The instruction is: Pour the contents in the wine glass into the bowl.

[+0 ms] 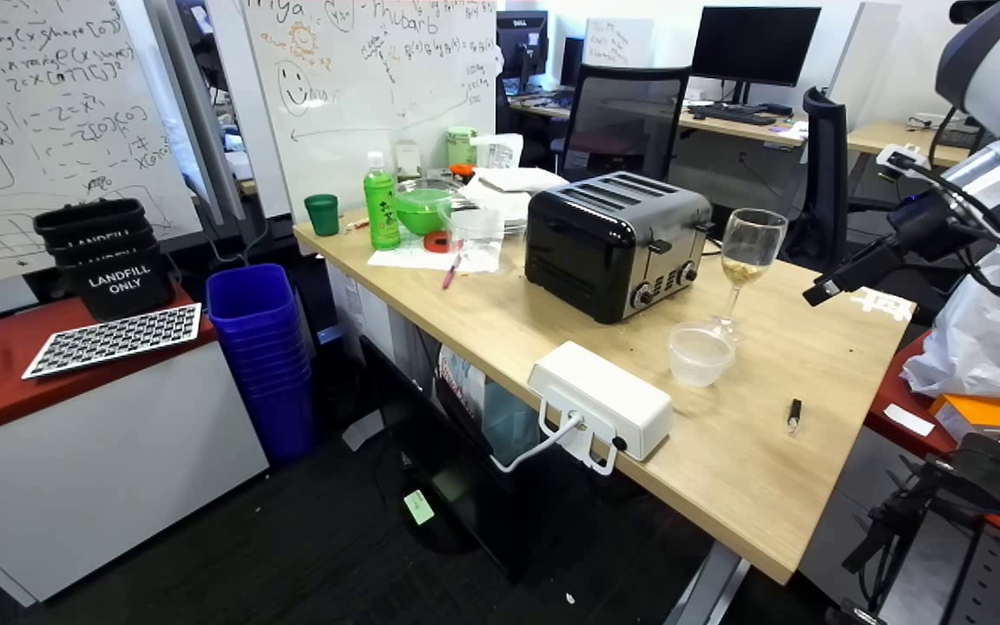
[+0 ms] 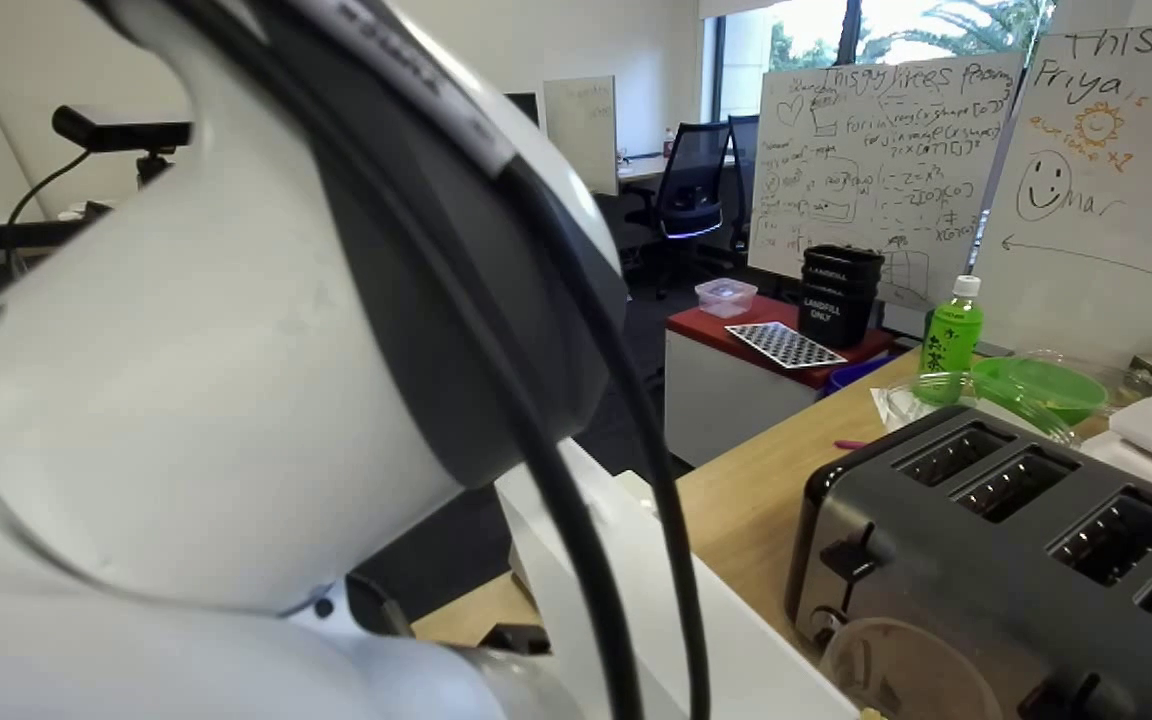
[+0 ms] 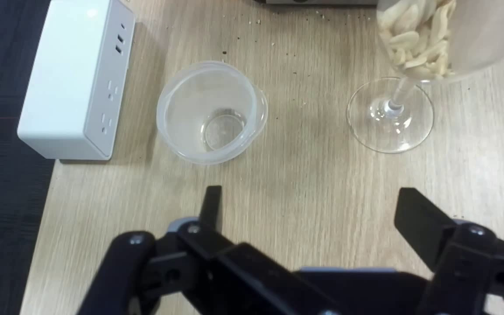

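Note:
The wine glass (image 1: 750, 252) stands upright on the wooden table, with pale, nut-like pieces in its cup. In the wrist view the wine glass (image 3: 394, 116) is at the upper right, its cup partly cut off. Its cup (image 2: 906, 670) seems to show at the bottom of an exterior view. The bowl (image 1: 700, 354) is small, translucent and looks empty; in the wrist view the bowl (image 3: 210, 113) is left of the glass, apart from it. My gripper (image 1: 823, 290) is open and empty above the table, touching neither; its fingers (image 3: 309, 203) are wide apart in the wrist view.
A black and steel toaster (image 1: 617, 252) stands behind the glass and bowl. A white power box (image 1: 601, 399) sits at the table edge near the bowl. A small black object (image 1: 794, 415) lies on the table. A green bottle (image 1: 381, 204) and green bowl (image 1: 422, 210) are farther off.

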`<state>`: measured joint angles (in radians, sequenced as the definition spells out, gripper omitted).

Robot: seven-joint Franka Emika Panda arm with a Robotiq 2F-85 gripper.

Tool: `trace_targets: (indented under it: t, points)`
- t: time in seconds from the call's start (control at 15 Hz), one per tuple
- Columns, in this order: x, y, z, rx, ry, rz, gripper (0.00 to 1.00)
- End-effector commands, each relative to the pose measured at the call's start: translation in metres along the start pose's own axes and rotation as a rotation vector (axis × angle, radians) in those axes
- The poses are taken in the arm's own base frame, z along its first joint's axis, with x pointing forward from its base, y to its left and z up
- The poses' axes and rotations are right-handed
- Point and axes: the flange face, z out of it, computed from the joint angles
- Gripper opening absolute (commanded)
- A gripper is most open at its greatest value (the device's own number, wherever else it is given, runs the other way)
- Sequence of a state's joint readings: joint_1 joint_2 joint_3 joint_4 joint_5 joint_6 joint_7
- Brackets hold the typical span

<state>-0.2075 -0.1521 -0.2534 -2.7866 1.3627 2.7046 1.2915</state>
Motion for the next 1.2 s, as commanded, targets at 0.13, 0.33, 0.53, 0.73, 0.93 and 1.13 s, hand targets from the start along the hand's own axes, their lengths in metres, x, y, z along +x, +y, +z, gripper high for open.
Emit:
trace_targets:
  t: [0.13,0.33,0.53,0.73,0.93,1.13]
  points:
    - [0.013,-0.002,0.012,-0.002,-0.099,0.008,1.0]
    - [0.02,-0.001,0.026,-0.021,-0.121,0.013,1.0]
    - [0.022,0.005,0.022,-0.017,-0.088,0.019,1.0]
    - [0.021,0.005,0.021,-0.016,-0.091,0.018,1.0]
    - [0.021,0.002,0.025,-0.019,-0.093,0.031,1.0]
    - [0.022,-0.005,0.029,-0.012,-0.088,0.051,1.0]
